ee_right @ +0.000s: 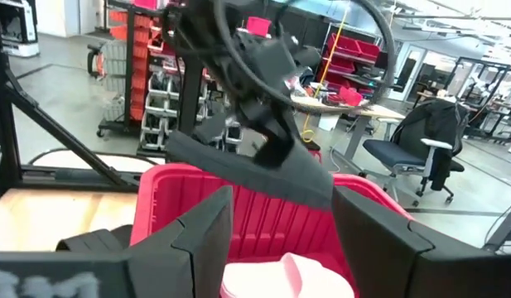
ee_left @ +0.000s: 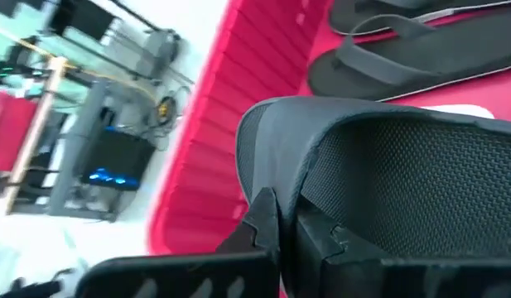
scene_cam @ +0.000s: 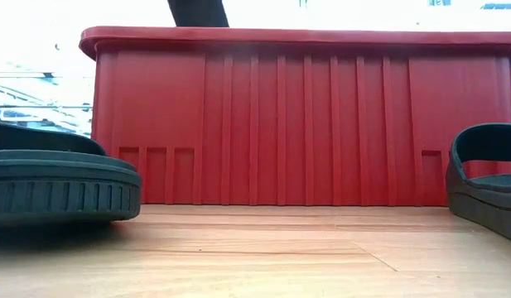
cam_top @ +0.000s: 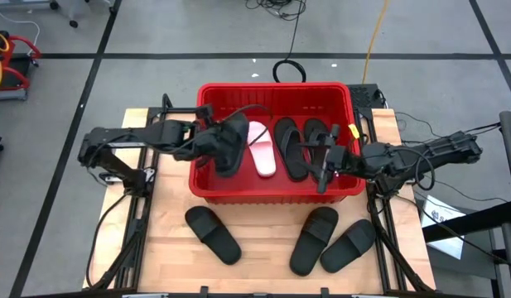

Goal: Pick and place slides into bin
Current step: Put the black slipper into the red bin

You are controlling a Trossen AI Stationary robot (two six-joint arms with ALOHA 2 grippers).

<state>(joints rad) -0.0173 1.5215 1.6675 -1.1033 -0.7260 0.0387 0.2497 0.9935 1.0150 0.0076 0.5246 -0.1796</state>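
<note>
- My left gripper [cam_top: 207, 141] sits just left of centre in the high view, clamped tight on the edge of a black slide [cam_top: 228, 142] that hangs over the left part of the bin [cam_top: 272, 91]; in the left wrist view my fingers [ee_left: 263, 223] pinch its rim at the bottom centre.
- My right gripper [cam_top: 328, 157] hovers right of centre over the bin's right side, jaws half open and holding nothing; its two dark fingers [ee_right: 205, 232] frame the lower middle of the right wrist view.
- Inside the bin, a pale pink slide [cam_top: 261, 149] lies at the middle with black ones [cam_top: 290, 147] to its right.
- Three black slides wait on the table along the bottom of the high view: one lower left [cam_top: 212, 234], two lower right [cam_top: 313, 240].
- Risk: I judge the pinch on a thin edge to be shallow, so the held slide could slip or swing.
- Risk: released near the bin's left wall, it might catch the rim and tip out onto the table.
- Risk: my two grippers are near each other over the bin, so a careless crossing move could knock them together.
</note>
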